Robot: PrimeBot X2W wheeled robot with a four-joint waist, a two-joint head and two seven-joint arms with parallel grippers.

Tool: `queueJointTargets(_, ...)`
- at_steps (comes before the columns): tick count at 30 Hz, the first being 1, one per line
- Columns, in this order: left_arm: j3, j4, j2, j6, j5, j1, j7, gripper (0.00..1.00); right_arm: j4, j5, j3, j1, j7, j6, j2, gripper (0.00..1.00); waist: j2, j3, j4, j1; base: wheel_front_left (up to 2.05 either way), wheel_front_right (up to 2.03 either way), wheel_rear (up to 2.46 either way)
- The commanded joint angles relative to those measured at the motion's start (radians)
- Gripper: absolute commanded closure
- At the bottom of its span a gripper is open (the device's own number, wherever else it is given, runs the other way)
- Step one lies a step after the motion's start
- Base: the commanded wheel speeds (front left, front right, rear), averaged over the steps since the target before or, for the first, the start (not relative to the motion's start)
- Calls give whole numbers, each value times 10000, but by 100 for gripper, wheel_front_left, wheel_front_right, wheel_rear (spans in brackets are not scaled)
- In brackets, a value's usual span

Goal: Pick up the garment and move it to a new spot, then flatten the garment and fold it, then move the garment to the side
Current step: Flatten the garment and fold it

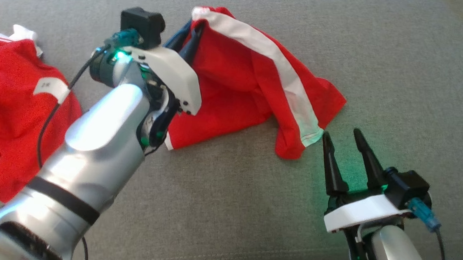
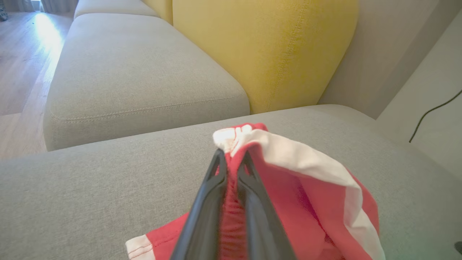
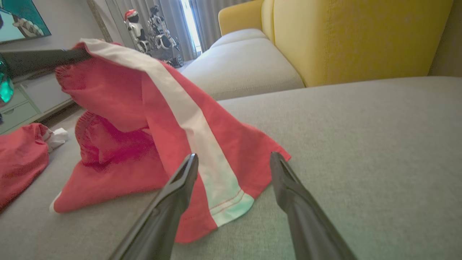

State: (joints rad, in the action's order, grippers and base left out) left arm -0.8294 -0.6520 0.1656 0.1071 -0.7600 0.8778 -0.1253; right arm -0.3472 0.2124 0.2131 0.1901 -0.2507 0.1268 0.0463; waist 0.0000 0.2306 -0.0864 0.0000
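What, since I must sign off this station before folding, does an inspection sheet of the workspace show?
Surface: grey sofa seat.
Job's things: red shorts, one end lifted, rest lying on the seat.
Clutter: second red garment at the robot's left.
Grippers: left gripper shut on the shorts; right gripper open near their hem.
Cables: black cable along the left arm.
Surroundings: yellow backrest, wooden floor.

It's got shiny silver forearms, white wrist plates, boxy black cameras with teal cable plugs, and long pointy black fingers.
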Motion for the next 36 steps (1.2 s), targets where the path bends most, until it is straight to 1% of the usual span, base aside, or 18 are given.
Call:
queueJointTargets(1,253,420,332,103,-77,276,26,100,115,-53,193,100,-69,39,39,0,0,-11,62,0,0,0,0)
queueJointTargets(6,169,1036,514,328,-84,20,280,100,-823,-322,213,633,57,39,39,0,0,39,193,0,0,0,0)
queueJointTargets(10,144,1370,551,463,-123,-55,437,100,-1462,-455,294,1121,68,39,39,0,0,145,257,0,0,0,0)
queueJointTargets(18,80,1729,681,621,-108,-73,621,100,-2517,-416,559,1811,7,39,39,0,0,308,228,0,0,0,0)
queueJointTargets(33,-42,2118,754,745,-93,-20,785,100,-3406,-225,764,2335,-93,39,39,0,0,518,390,0,0,0,0)
queueJointTargets(34,-40,2130,759,755,-95,-9,787,100,-3476,-184,806,2349,-95,39,39,49,0,523,403,0,0,0,0)
queueJointTargets(36,-35,2149,778,767,-106,-7,788,100,-3591,-135,856,2391,-98,39,39,100,0,523,416,0,0,0,0)
